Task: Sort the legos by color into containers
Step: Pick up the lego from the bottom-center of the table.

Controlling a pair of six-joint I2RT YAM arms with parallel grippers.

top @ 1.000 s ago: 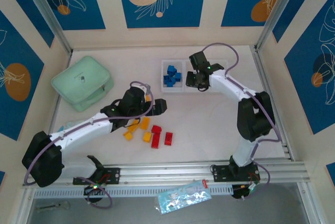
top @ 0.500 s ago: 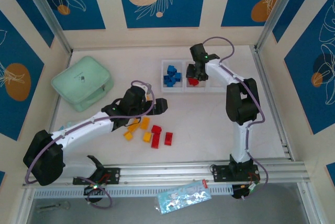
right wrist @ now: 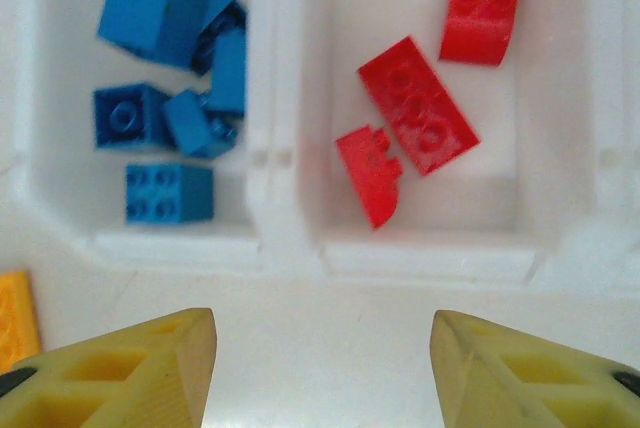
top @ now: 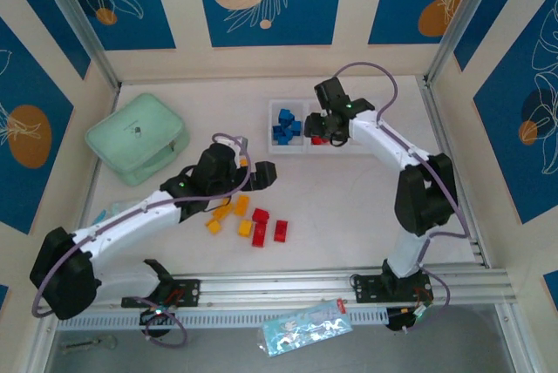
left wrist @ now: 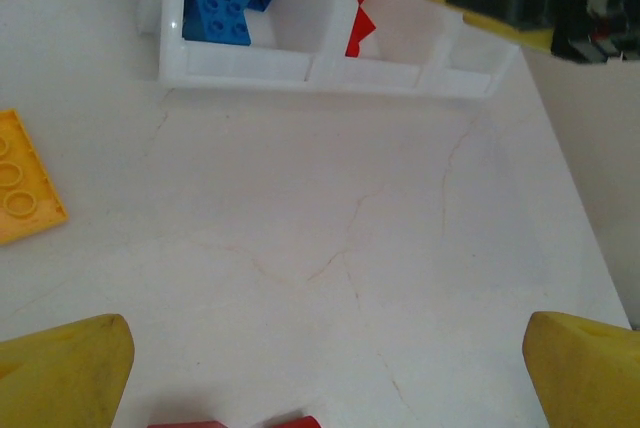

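The right wrist view shows the right gripper (right wrist: 325, 348), jaws spread and empty, at the near wall of the low white plastic tray (right wrist: 270, 158), with three small red plastic bricks (right wrist: 415, 118) in its middle compartment and small blue plastic bricks (right wrist: 170, 108) in the next one, while the top view shows loose red and yellow-orange bricks (top: 248, 220) on the table short of the tray, beside the left gripper (left wrist: 325, 368), also spread and empty.

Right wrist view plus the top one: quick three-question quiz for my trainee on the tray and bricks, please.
1. True or false: the tray compartment beside the blue bricks holds three red bricks.
2. The loose bricks on the table by the left arm are: A) all blue; B) orange and red; C) green.
3. Fill in: the right pincer hangs before the tray, ____, holding nothing.

Key: 1 true; 2 B; 3 open.
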